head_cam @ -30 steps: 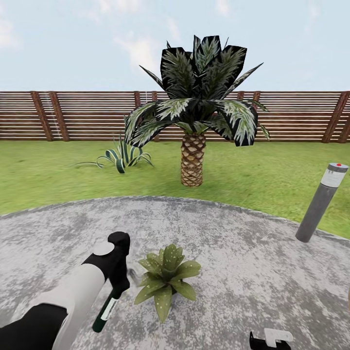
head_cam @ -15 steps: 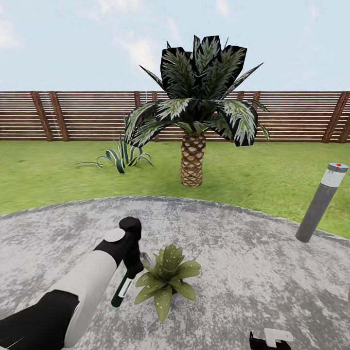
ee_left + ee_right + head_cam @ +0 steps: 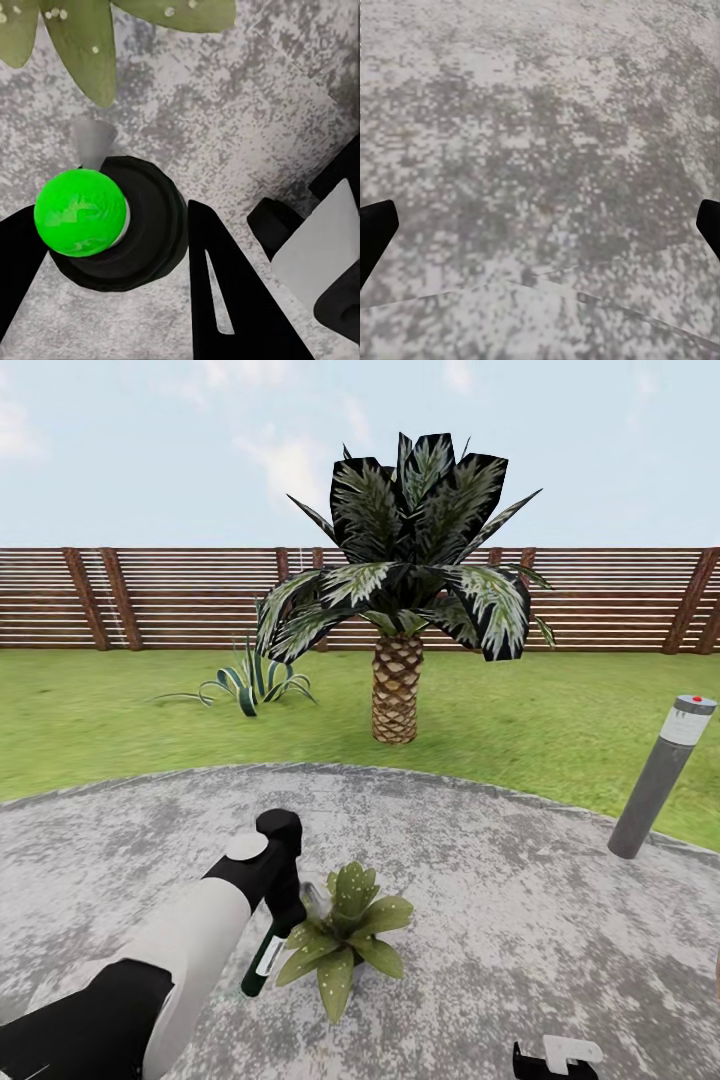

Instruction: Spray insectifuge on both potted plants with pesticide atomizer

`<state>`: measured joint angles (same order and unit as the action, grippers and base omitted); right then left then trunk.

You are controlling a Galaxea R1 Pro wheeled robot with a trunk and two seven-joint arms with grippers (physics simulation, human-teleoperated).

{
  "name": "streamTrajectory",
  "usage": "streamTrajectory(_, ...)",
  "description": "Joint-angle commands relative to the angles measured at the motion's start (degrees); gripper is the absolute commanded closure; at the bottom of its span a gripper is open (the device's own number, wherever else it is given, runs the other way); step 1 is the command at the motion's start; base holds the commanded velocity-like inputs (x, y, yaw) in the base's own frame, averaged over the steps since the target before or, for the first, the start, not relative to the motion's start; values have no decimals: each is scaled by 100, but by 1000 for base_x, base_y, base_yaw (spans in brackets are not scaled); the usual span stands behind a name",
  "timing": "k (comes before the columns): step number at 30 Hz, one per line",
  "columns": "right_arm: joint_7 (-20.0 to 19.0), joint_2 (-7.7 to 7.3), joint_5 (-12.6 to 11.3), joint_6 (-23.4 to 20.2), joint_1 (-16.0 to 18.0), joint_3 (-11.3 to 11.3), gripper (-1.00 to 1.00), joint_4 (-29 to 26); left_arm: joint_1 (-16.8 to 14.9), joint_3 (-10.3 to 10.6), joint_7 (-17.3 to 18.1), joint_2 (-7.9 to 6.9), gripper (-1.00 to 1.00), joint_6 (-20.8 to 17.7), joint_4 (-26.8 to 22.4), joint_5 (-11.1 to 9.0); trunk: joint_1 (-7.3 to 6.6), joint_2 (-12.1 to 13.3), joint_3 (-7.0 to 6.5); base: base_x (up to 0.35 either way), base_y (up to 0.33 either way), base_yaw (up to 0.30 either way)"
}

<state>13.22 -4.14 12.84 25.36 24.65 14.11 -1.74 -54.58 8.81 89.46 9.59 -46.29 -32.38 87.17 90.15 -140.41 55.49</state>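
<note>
One potted plant (image 3: 345,935), a low rosette of speckled green leaves, sits on the paved patio (image 3: 520,880) of the garden; the leaves hide its pot. My left gripper (image 3: 283,905) is shut on the pesticide atomizer (image 3: 262,960), a dark green bottle hanging tilted at the plant's left side. Its grey nozzle (image 3: 314,895) reaches over the nearest leaves. In the left wrist view the atomizer's bright green cap (image 3: 80,212) sits between my black fingers (image 3: 225,300), and the plant's leaves (image 3: 82,45) lie just beyond the nozzle (image 3: 94,139). My right gripper (image 3: 540,229) hangs open over bare paving.
A grey bollard lamp (image 3: 660,775) stands at the patio's right edge. Beyond it on the lawn are a big palm (image 3: 398,700) and a spiky striped plant (image 3: 250,685), backed by a brown slat fence (image 3: 150,600). The right gripper (image 3: 555,1057) sits low at the front.
My left arm has carried the atomizer to the right and a little forward, bringing the nozzle from beside the plant to over its left leaves. The right arm has not moved.
</note>
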Motion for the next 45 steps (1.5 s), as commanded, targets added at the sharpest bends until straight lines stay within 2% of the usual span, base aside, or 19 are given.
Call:
streamTrajectory(1, 23, 0, 61, 14, 4, 39, -100, 7, 3, 11, 54, -14, 100, -48, 12, 46, -1, -2, 6, 0, 0, 0)
streamTrajectory(3, 23, 0, 61, 15, 4, 39, -100, 7, 20, 12, 54, -66, 100, -42, 43, 51, -1, -2, 6, 0, 0, 0)
streamTrajectory(5, 23, 0, 61, 14, 4, 39, -100, 7, 259, 11, 54, -223, 100, -35, 47, 47, -1, -2, 6, 0, 0, 0)
streamTrajectory(9, 23, 0, 61, 13, 4, 39, -100, 7, 616, 34, 54, -335, 100, -25, 9, 61, -1, -2, 6, 0, 0, 0)
streamTrajectory(12, 23, 0, 61, 13, 4, 39, -100, 7, 660, 13, 54, -291, 100, -31, -14, 57, -1, -2, 6, 0, 0, 0)
streamTrajectory(17, 23, 0, 61, 14, 4, 39, -100, 7, 651, 23, 54, -96, 100, -53, -40, 51, -1, -2, 6, 0, 0, 0)
streamTrajectory(19, 23, 0, 61, 14, 4, 39, -100, 7, 638, 24, 54, -62, 100, -66, -46, 47, -1, -2, 6, 0, 0, 0)
streamTrajectory(30, 23, 0, 61, 13, 4, 39, -100, 7, 658, 5, 54, -146, 100, -68, -41, 55, -1, -2, 6, -170, 0, 0)
streamTrajectory(34, 23, 0, 61, 13, 4, 39, -100, 7, 597, 20, 54, -18, 100, -92, -90, 40, -1, -2, 6, -17, 0, 0)
streamTrajectory(39, 23, 0, 61, 15, 4, 39, -100, 7, 564, 13, 54, 30, 100, -107, -572, 29, -1, -2, 6, -1, 0, 0)
streamTrajectory(45, 23, 0, 61, 16, 4, 39, -100, 7, 663, -1, 54, -92, 100, -79, -589, 70, -1, -2, 6, 0, 0, 0)
